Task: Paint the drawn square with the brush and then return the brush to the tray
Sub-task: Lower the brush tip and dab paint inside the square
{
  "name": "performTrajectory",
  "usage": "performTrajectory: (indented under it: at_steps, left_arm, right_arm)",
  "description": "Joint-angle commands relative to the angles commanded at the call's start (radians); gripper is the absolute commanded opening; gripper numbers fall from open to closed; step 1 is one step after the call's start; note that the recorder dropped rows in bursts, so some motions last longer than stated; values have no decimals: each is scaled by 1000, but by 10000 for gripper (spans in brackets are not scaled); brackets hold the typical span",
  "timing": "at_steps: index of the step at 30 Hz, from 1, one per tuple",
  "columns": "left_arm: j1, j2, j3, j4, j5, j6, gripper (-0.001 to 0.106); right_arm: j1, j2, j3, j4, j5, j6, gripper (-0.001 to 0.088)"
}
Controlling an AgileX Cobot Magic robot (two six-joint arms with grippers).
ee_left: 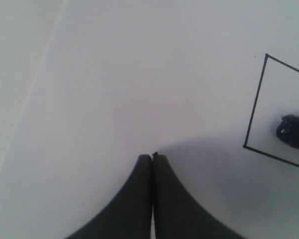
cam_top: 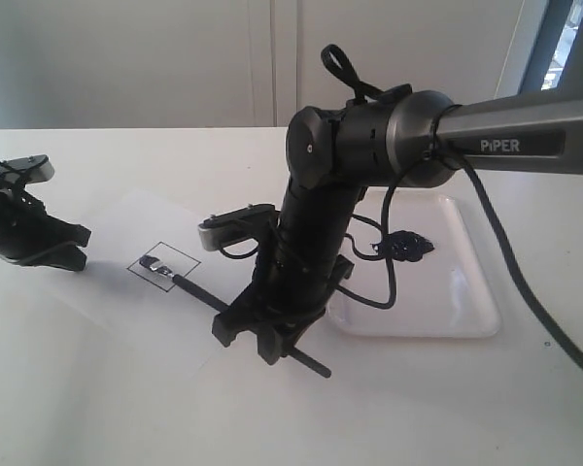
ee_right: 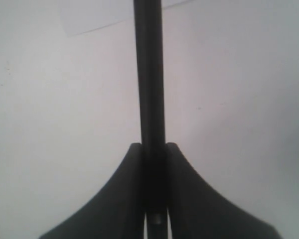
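The drawn square (cam_top: 164, 266) is a thin black outline on the white paper sheet (cam_top: 107, 291). The brush (cam_top: 199, 289) lies slanted, its tip resting inside the square and its black handle running back through my right gripper (cam_top: 262, 335), which is shut on the handle (ee_right: 150, 74). The square's corner (ee_left: 256, 99) and the paint-dark tip (ee_left: 292, 130) show in the left wrist view. My left gripper (ee_left: 152, 156) is shut and empty, over the paper left of the square (cam_top: 73, 254). The tray (cam_top: 471, 291) lies at the right, behind the right arm.
A blob of blue-black paint (cam_top: 405, 247) sits near the tray's back. A black cable (cam_top: 389, 282) loops off the right arm over the tray's near corner. White tabletop surrounds the paper; a pale wall stands behind.
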Motion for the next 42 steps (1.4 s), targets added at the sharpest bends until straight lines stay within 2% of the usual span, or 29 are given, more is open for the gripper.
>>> performTrajectory:
  at_steps: [10,18,30,34,42]
  left_arm:
    - [-1,0,0,-19,-7,136,0]
    - [-1,0,0,-213,-1,422,0]
    - [-1,0,0,-220,-24,418,0]
    - [-1,0,0,-220,-24,418,0]
    - [-1,0,0,-220,-24,426,0]
  right_arm:
    - [0,0,0,-23,-2,-4,0]
    - [0,0,0,-22,4,-22,0]
    - [0,0,0,-51,12,-20,0]
    - [0,0,0,-123,2,42,0]
    - [0,0,0,-141,-30,64,0]
